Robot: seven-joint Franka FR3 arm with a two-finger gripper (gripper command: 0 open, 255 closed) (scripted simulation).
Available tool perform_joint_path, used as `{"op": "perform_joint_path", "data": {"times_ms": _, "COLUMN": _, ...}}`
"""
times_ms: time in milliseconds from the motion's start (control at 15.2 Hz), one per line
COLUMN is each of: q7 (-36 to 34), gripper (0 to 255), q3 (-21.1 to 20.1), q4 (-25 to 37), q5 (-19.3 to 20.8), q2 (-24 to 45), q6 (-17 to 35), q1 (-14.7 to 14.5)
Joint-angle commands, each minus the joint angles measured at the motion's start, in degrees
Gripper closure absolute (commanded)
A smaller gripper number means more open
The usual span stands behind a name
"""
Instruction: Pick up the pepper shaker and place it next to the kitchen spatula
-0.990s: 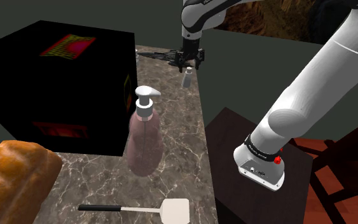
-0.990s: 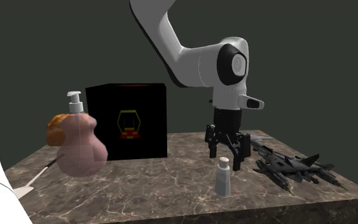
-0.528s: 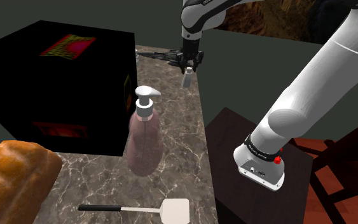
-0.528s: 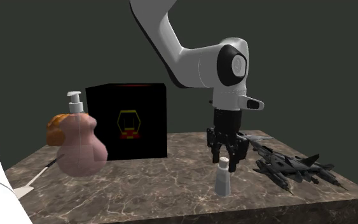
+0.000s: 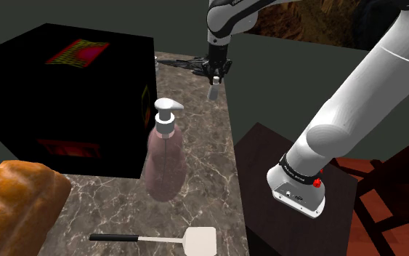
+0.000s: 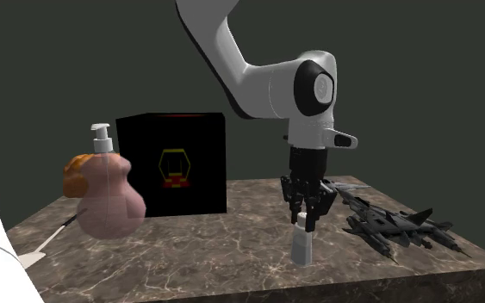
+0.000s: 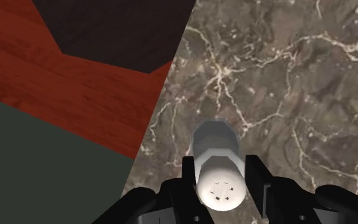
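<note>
Grasp step: jaws clasp the pepper shaker (image 7: 219, 170) near its cap, base on bench (image 6: 189, 250). Next: lift straight, carry to spatula (image 5: 188, 238).

Glossy white arm (image 6: 258, 82), dark round joint cap (image 6: 320, 86), all-black gripper (image 6: 305, 225), small red button (image 5: 317, 182) near base

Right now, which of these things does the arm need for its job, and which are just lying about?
Needed: gripper, pepper shaker between its fingers, spatula.
Lying about: pink soap dispenser, black box, bread loaf, dark toy jet.
</note>
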State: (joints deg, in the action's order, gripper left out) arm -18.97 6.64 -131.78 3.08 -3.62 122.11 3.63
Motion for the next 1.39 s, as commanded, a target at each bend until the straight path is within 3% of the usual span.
{"op": "perform_joint_path", "data": {"times_ms": 0, "q7": 0.0, "gripper": 255, "q3": 0.0, "q4": -0.1, "q5": 0.0, "q2": 0.0, "q6": 0.0, "q1": 0.0}}
{"op": "perform_joint_path", "data": {"times_ms": 1320, "q7": 0.1, "gripper": 255, "q3": -0.3, "q4": 9.5, "q5": 0.3, "q2": -6.0, "q6": -15.6, "q1": -0.1}}
